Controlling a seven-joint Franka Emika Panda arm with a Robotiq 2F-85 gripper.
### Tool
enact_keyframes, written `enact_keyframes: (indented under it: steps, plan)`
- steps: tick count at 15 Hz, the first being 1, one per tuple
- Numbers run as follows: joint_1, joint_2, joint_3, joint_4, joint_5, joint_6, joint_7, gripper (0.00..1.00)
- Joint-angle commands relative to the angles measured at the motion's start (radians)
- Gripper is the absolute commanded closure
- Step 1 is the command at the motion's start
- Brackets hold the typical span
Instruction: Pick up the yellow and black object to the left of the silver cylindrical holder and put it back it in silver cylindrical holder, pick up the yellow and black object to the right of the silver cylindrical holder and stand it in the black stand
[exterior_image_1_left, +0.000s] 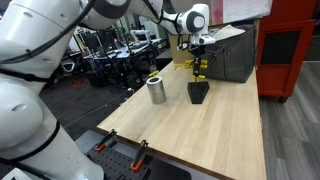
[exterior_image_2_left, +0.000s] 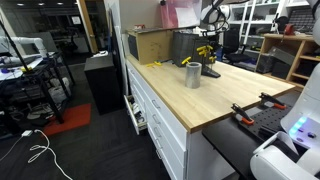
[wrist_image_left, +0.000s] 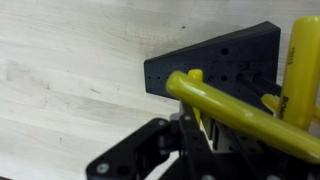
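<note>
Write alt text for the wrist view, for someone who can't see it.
The shut gripper grips a long yellow tool that slants across the picture in front of the black stand, a matt wedge with small holes on a pale wooden table. Another yellow piece stands upright at the right edge, cut off by the frame.

Bench (exterior_image_1_left: 205, 135): silver cup (exterior_image_1_left: 157, 90), black stand (exterior_image_1_left: 198, 93), prob. crate (exterior_image_1_left: 232, 55).
</note>
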Motion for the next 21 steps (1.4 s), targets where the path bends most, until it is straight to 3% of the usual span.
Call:
enact_keyframes:
  steps: [1, 21]
  plan:
    - [0.010, -0.024, -0.012, -0.033, -0.018, 0.030, -0.001, 0.96]
    - [-0.008, 0.013, 0.015, -0.031, 0.034, 0.006, -0.008, 0.96]
